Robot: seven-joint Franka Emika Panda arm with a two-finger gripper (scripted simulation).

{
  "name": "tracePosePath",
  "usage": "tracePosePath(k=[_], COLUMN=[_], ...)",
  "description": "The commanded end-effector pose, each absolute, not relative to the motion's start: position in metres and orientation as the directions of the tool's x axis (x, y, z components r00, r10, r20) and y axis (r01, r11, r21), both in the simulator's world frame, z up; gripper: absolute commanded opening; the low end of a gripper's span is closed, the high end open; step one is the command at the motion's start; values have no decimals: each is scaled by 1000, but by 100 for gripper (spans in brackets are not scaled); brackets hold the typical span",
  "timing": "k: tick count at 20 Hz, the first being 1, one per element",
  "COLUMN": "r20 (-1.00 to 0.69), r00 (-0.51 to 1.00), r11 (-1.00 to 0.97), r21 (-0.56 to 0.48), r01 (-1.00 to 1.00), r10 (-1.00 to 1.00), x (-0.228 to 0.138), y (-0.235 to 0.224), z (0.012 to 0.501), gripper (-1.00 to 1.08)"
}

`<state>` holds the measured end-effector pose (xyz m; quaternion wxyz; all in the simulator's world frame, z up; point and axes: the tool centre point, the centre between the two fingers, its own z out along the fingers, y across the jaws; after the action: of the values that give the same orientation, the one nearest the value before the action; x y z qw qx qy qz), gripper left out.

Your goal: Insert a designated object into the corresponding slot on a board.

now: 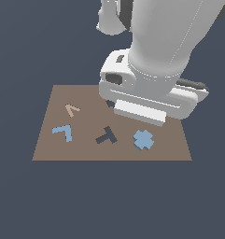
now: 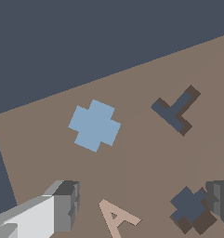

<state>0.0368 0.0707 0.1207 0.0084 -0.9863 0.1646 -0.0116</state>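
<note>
Tool (image 1: pixel 132 112) hovers low over the board (image 1: pixel 53 149) in the exterior view, off the blue cross (image 1: pixel 143 139). In the wrist view its fingers (image 2: pixel 64 204) stand spread and empty; the cross (image 2: pixel 94 125) lies apart from the slot (image 2: pixel 188 206). Best centre over the cross before descending.

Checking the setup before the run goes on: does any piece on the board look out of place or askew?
Yes: the light-blue cross lies flat on the board, outside its dark cross-shaped slot, which is empty. It also seems turned relative to the slot. The open tool holds nothing. Nothing looks damaged.
</note>
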Motion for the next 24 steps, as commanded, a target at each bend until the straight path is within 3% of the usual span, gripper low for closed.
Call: tracePosePath(k=[1, 12, 24], r20=[17, 5, 0], r00=[920, 801, 745], r11=[-920, -801, -745], r21=[-17, -4, 0], r01=[-392, -599, -667], r10=[-392, -599, -667], x=[45, 75, 88], y=[78, 95, 98], z=[108, 65, 50], gripper=[100, 100, 100])
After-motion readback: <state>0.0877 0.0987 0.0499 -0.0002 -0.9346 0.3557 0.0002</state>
